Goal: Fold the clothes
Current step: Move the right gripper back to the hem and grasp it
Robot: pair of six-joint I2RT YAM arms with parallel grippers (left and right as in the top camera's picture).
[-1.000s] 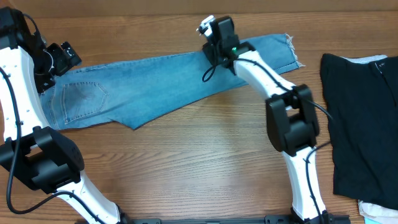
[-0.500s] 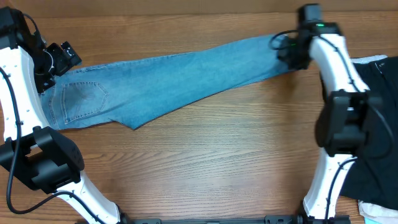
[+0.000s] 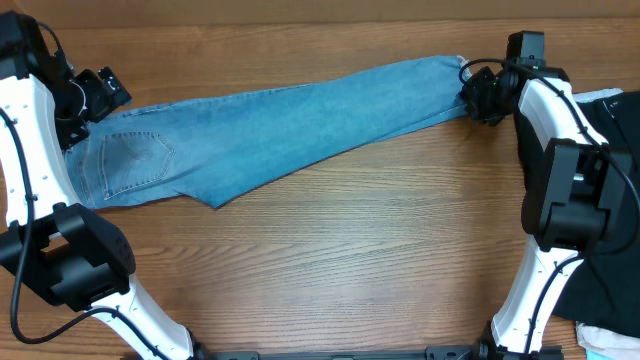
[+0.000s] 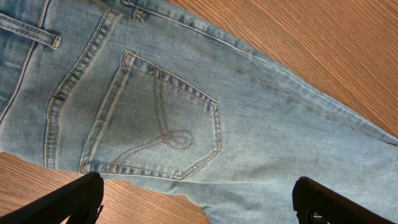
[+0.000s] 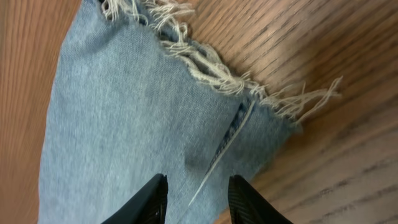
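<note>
The light blue jeans (image 3: 260, 130) lie flat across the far half of the table, waist at the left and one leg stretched to the right. Above the waist end hangs my left gripper (image 3: 103, 90), wide open and empty. In the left wrist view the back pocket (image 4: 155, 118) fills the middle, with my left gripper (image 4: 199, 205) spread over the jeans' lower edge. My right gripper (image 3: 474, 92) is at the frayed hem (image 3: 463, 66). Seen from the right wrist, its jaws (image 5: 198, 200) stand partly open over flat denim just short of the fringe (image 5: 217, 68), pinching nothing.
A larger black garment (image 3: 625, 230) lies at the right edge, partly behind my right arm. Bits of white cloth (image 3: 600, 96) show at its top and at the bottom right corner. Bare wooden table (image 3: 330, 260) lies in front of the jeans.
My right gripper has swept right along the leg, from its middle out to the frayed hem. The jeans have barely shifted. The left arm has stayed still.
</note>
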